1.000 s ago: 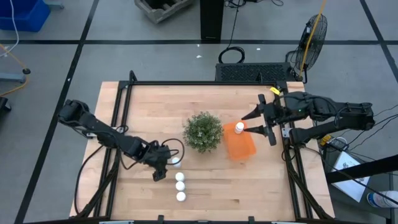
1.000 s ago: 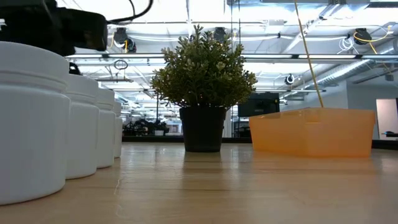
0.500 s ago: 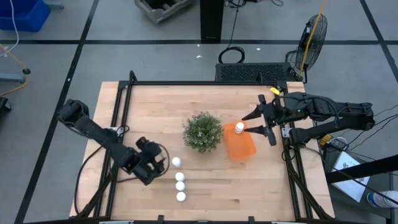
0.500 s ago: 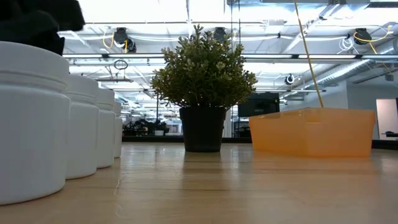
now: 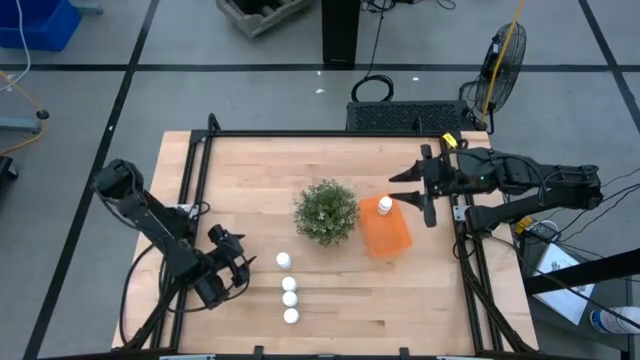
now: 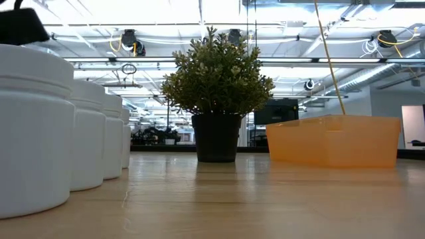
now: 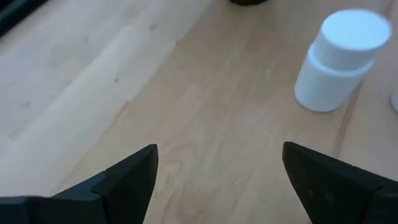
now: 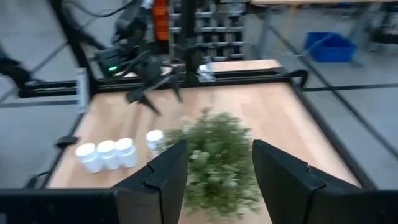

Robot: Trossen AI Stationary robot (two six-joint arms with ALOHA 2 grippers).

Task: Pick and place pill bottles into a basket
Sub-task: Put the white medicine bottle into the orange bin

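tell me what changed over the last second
The left gripper backed away from the nearest pill bottle, toward the table's left side, fingers open and empty. The right gripper drew back from the orange basket, leaving a pill bottle standing in it, its fingers narrowing. The other three bottles, the plant and the basket stayed put.

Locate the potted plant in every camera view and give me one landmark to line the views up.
High view: the plant stands mid-table, just left of the orange basket.
Low view: plant centre, basket to its right.
Left wrist view: plant itself not in it.
Right wrist view: plant fills the lower middle, partly behind the gripper's fingers.
Shared landmark: the row of white bottles beside the plant.
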